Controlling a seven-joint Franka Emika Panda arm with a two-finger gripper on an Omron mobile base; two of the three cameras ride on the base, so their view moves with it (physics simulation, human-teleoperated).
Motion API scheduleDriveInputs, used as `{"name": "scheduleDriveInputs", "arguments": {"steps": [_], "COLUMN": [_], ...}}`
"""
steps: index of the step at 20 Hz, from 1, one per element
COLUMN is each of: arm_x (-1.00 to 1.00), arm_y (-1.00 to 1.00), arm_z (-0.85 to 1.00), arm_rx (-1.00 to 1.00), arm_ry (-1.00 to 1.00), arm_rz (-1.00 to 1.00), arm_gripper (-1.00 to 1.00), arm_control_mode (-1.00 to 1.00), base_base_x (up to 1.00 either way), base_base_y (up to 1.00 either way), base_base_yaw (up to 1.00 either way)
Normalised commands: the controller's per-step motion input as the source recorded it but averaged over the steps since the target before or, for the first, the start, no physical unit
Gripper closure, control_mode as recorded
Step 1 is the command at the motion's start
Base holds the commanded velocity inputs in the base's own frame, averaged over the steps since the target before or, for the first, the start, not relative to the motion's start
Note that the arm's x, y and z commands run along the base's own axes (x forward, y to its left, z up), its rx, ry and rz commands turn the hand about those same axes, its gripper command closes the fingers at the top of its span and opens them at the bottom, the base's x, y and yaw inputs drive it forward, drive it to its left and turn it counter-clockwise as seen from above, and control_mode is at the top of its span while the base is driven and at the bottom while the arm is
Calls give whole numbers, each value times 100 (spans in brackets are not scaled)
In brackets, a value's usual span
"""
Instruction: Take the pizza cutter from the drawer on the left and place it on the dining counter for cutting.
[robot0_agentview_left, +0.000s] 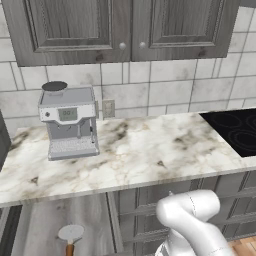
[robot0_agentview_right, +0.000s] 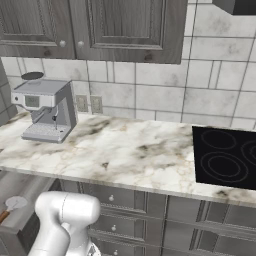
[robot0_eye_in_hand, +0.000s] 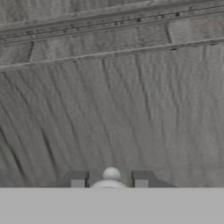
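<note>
— Pincer?
— My gripper (robot0_eye_in_hand: 109, 179) is open around the drawer's (robot0_eye_in_hand: 109, 109) silver knob (robot0_eye_in_hand: 110, 174).
— Cutter?
— The pizza cutter (robot0_agentview_left: 70, 237) lies inside the drawer, below the coffee machine (robot0_agentview_left: 69, 121).

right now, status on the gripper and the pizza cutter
Gripper open around the drawer knob, facing the grey drawer front. Pizza cutter lying in the open drawer, untouched. Coffee machine up on the worktop, nothing blocking.
</note>
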Motion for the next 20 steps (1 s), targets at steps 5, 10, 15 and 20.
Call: {"name": "scheduleDriveInputs", "arguments": {"steps": [5,10,15,20], "arm_x": [-58,-53,-11,-14], "arm_y": [1,0,0,0], "arm_z": [-1,0,0,0], "arm_rx": [0,0,0,0], "arm_ry": [0,0,0,0], "arm_rz": [0,0,0,0], "arm_gripper": [100,100,-100,-100], "arm_control_mode": [-100,-100,-100,-100], "base_base_x": [0,0,0,0], "base_base_y": [0,0,0,0], "base_base_yaw": [0,0,0,0]}}
